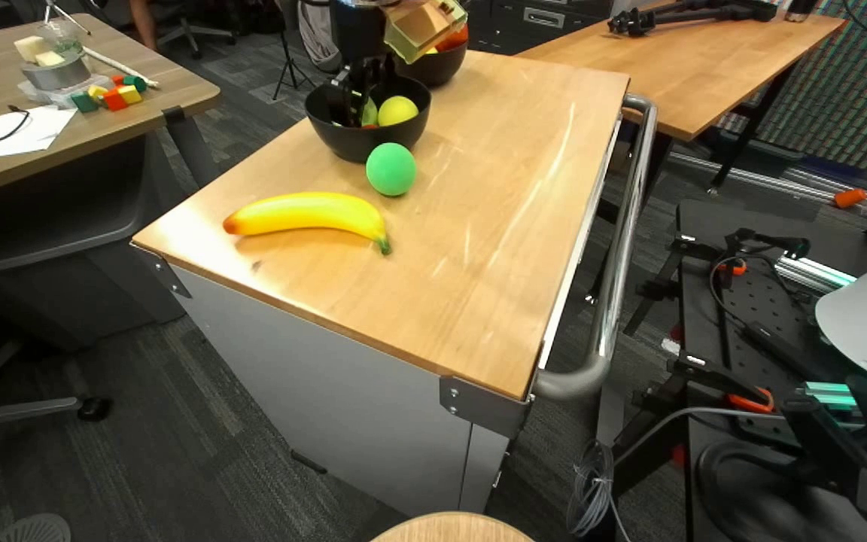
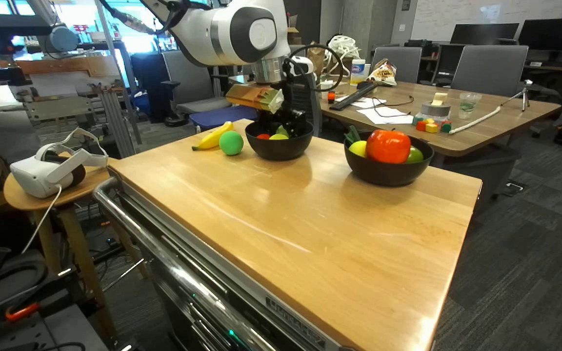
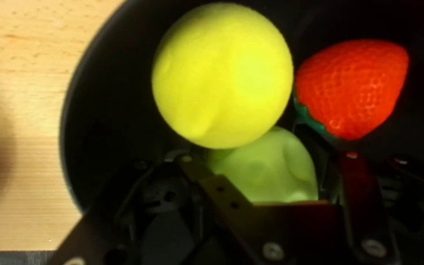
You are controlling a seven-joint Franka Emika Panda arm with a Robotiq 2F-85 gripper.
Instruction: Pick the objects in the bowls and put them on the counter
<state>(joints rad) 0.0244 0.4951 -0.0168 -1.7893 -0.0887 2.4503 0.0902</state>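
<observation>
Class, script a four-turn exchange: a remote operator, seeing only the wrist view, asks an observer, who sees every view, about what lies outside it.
Operator: I see a yellow ball and a strawberry in a dark bowl, plus some counter. Is anything loose on the counter?
Observer: Yes, a banana and a green ball, seen in both exterior views.
Operator: Any objects in another bowl?
Observer: Yes, a large red tomato-like piece sits in a second dark bowl.

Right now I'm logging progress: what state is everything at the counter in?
Banana, lying on counter
Green ball, resting there
Bowl beside it, upright, loaded
Yellow ball, inside that bowl
Strawberry, inside too
Pale-green item, inside too
End effector, partly inside, grip unclear
Other bowl, upright, also loaded
</observation>
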